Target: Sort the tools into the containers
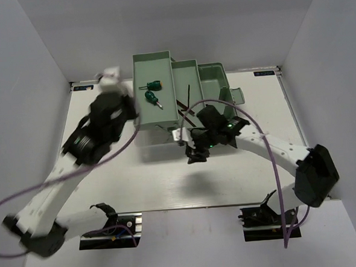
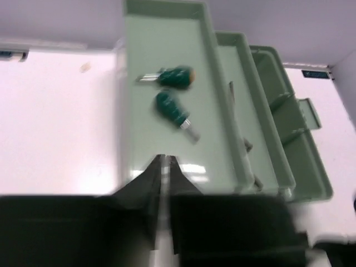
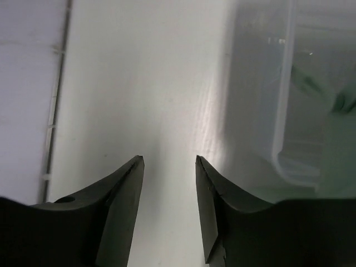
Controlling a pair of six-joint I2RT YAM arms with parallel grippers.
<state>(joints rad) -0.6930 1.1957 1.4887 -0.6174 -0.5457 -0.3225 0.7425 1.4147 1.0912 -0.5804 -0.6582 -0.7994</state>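
The mint-green toolbox (image 1: 154, 57) stands open at the back of the table. Its left tray (image 2: 161, 44) holds two green-handled screwdrivers (image 1: 153, 85) (image 1: 153, 98), also seen in the left wrist view (image 2: 175, 76) (image 2: 173, 108). A thin dark hex key (image 1: 188, 99) lies in the middle tray. I see no wrenches. My left gripper (image 2: 164, 158) is shut with only a thin pale slit between its fingers, and hovers over the near end of the left tray. My right gripper (image 3: 169, 158) is open and empty over the bare table, just in front of the toolbox (image 1: 196, 153).
The toolbox's translucent side wall (image 3: 289, 111) lies right beside my right fingers. The right arm crosses over the near part of the middle and right compartments (image 1: 214, 77). White walls enclose the table on three sides.
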